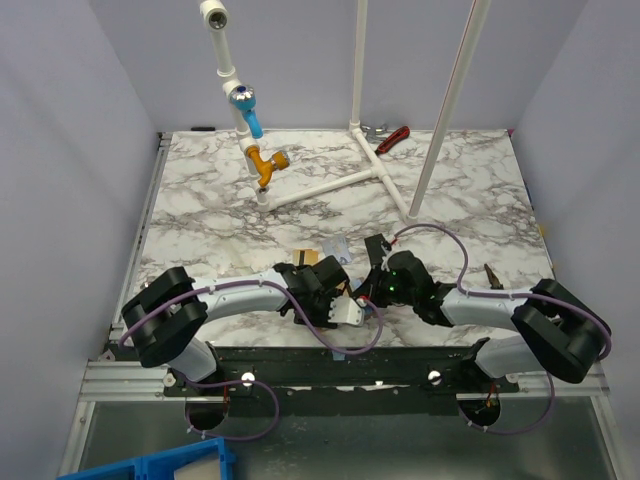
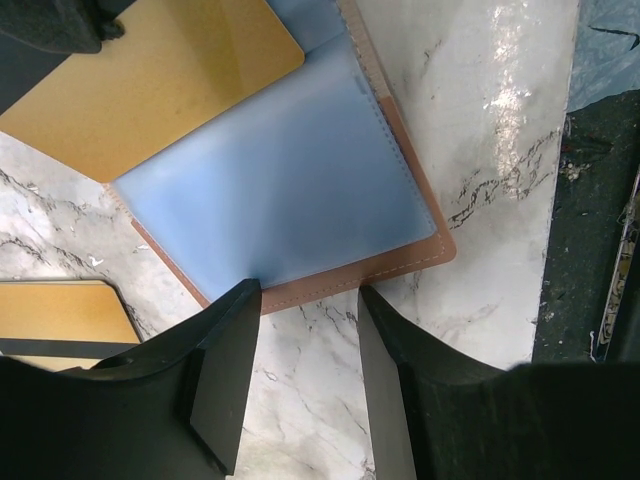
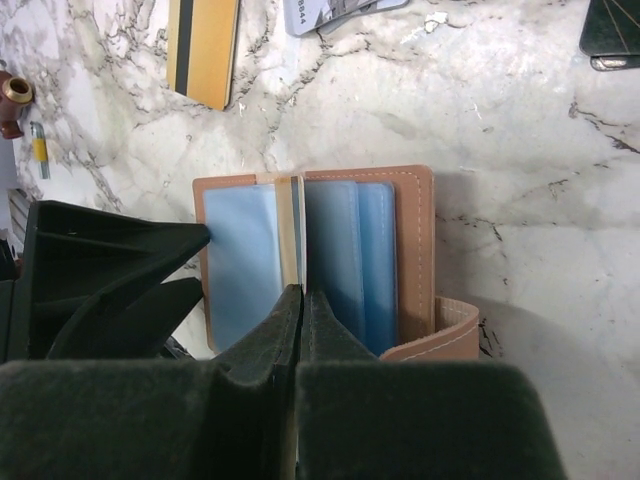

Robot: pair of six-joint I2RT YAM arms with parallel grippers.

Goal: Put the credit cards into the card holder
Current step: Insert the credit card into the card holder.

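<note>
Marble tabletop (image 1: 200, 200), plain grey walls. Card holder (image 3: 418, 230) open flat near front edge, between both arms, under the wrists. Tan leather-like cover w/ stitched border and closing tab at one side; inside, stacked pale-blue clear sleeves.

R gripper (image 3: 298, 295): clamped tight on gold card (image 2: 150, 80), slanted over holder's middle, right by the sleeves. Whether in a slot yet: can't tell.

L gripper (image 2: 308, 293): approx half open, nothing between fingers, tips at holder's edge, prob. to steady it.

Progress, as a judgement: early. No card seen seated; sleeves apparently empty, tho hard to rule out one behind the blue tint. Out on marble beyond holder: striped gold card (image 3: 205, 45), silvery card (image 3: 335, 12), black card (image 3: 612, 35). So 1 card mid-insert at best, 3+ to go.
</note>
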